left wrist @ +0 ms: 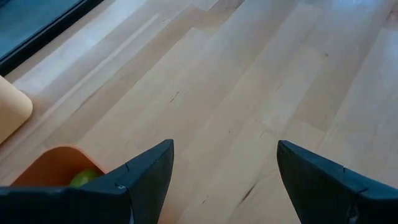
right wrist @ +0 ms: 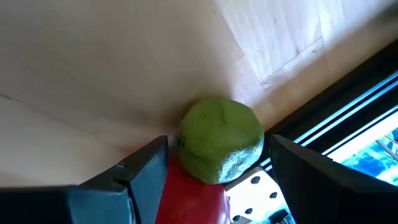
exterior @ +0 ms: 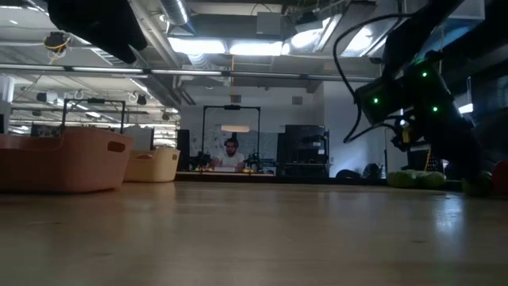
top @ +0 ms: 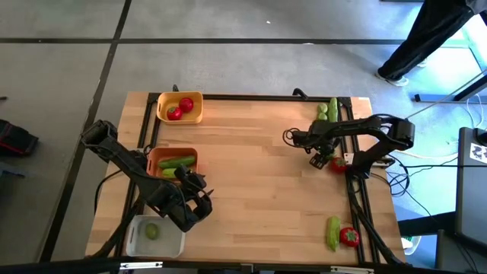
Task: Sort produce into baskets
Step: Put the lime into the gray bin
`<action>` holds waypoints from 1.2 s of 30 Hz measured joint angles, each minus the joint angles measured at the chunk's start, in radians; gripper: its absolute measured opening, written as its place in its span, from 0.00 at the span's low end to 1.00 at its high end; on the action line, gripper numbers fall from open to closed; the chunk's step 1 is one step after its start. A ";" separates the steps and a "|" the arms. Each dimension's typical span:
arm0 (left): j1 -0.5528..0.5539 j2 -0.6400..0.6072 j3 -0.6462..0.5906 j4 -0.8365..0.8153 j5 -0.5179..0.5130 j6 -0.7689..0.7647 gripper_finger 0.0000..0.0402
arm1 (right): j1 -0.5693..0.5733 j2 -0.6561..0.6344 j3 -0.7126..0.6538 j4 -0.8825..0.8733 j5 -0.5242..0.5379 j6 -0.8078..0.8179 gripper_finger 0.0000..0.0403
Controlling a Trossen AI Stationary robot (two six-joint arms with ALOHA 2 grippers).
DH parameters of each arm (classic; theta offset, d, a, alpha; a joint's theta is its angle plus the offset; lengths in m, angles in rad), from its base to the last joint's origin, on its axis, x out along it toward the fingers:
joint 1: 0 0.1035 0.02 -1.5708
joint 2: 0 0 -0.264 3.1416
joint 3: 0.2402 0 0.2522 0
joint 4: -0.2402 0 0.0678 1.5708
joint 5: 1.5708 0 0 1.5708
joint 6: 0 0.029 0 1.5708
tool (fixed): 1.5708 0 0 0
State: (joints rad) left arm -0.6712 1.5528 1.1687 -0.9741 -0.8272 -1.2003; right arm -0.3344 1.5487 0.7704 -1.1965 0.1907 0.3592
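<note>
My right gripper (top: 323,160) is open at the table's right edge, low over a pale-green lime (right wrist: 219,140) that lies against a red tomato (right wrist: 189,199). Its fingers stand close on either side of the lime, and no contact shows plainly. My left gripper (top: 199,207) is open and empty above bare wood (left wrist: 225,155), beside the orange basket (top: 172,162), which holds green cucumbers. The yellow basket (top: 179,106) holds red tomatoes. The white basket (top: 154,236) holds one lime.
A cucumber and limes (top: 332,109) lie at the far right corner. A cucumber (top: 333,232) and a tomato (top: 349,237) lie at the near right. A black rail (right wrist: 323,106) runs just past the lime. Bare wood lies mid-table. A person stands beyond the far right corner.
</note>
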 joint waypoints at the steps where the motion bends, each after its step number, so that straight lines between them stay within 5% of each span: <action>1: 0.000 0.000 0.000 0.000 0.000 0.000 0.69 | 0.000 0.010 0.000 0.000 0.001 -0.001 0.67; 13: 0.000 0.000 0.000 0.002 0.000 -0.001 0.69 | 0.000 0.097 0.000 0.021 0.018 -0.051 0.65; 24: 0.000 0.000 0.000 0.028 0.000 0.024 0.69 | 0.000 0.101 0.001 0.025 0.019 -0.109 0.41; 36: 0.019 0.000 0.000 0.043 0.001 0.029 0.69 | 0.001 0.009 0.043 0.079 -0.033 -0.156 0.40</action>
State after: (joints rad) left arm -0.6519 1.5528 1.1690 -0.9306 -0.8265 -1.1717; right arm -0.3332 1.5581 0.8131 -1.1179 0.1578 0.2037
